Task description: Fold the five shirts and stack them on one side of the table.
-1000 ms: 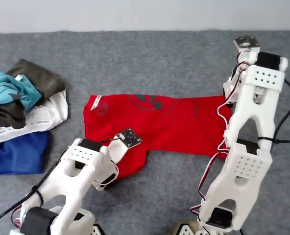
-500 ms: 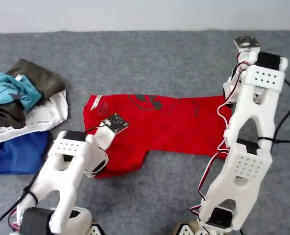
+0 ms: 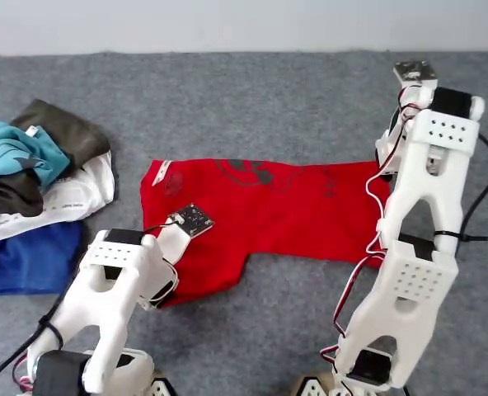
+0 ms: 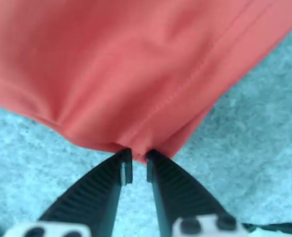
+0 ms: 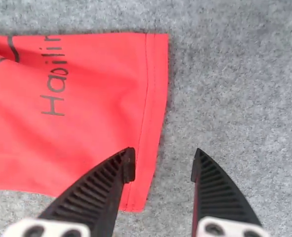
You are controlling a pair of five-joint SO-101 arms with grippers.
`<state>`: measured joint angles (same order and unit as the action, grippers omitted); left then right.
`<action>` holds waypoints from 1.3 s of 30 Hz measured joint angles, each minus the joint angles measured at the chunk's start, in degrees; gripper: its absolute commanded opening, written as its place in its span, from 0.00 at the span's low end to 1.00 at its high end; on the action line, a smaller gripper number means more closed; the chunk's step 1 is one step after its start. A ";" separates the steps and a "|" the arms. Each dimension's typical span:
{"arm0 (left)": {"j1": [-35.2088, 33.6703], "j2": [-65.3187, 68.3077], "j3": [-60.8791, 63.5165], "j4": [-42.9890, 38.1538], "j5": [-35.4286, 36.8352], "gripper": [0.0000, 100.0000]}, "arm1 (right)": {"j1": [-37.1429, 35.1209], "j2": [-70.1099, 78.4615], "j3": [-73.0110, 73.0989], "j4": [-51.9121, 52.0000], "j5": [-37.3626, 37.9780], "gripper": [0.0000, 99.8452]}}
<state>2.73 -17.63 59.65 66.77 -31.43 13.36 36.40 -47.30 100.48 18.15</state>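
Shirt (image 4: pixel 111 74) edge sits pinched in left gripper (image 4: pixel 137 162), right gripper (image 5: pixel 162 159) spread

A grey, felt-covered table (image 3: pixel 293 99) is spread across the whole high view. A pale wall (image 3: pixel 227 25) is seen along its far edge, at twelve o'clock.

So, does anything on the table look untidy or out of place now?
The pile of shirts beside the red shirt is a loose heap, not a folded stack: teal, dark, white and blue pieces overlap crookedly. The red shirt is bunched at one corner, where the left gripper pinches it.
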 measured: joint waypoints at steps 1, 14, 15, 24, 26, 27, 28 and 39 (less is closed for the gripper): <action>0.00 0.00 0.00 0.00 0.00 0.07 | 0.00 0.00 0.00 0.00 0.00 0.19; -0.53 -0.26 -12.57 15.74 3.08 0.07 | 0.00 0.00 1.93 0.00 0.00 0.19; -0.62 -0.26 -13.89 16.35 3.43 0.07 | 0.00 0.00 2.29 0.00 0.00 0.19; -0.62 -0.26 -11.25 13.63 3.96 0.12 | 0.00 0.00 3.08 0.00 0.00 0.19; -0.62 -0.26 -10.20 13.10 3.96 0.12 | 0.00 0.00 3.08 0.00 0.00 0.19; -0.62 -0.26 -9.93 12.84 3.96 0.12 | 0.00 0.00 3.08 0.00 0.00 0.19; -0.62 -0.26 -9.76 12.92 3.96 0.12 | 0.00 0.00 3.08 0.00 0.00 0.19; -0.62 -0.26 -5.01 8.18 3.96 0.12 | 0.00 0.00 3.08 0.00 0.00 0.19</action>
<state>2.11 -17.89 54.64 74.95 -27.47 13.36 36.40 -44.22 100.48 18.15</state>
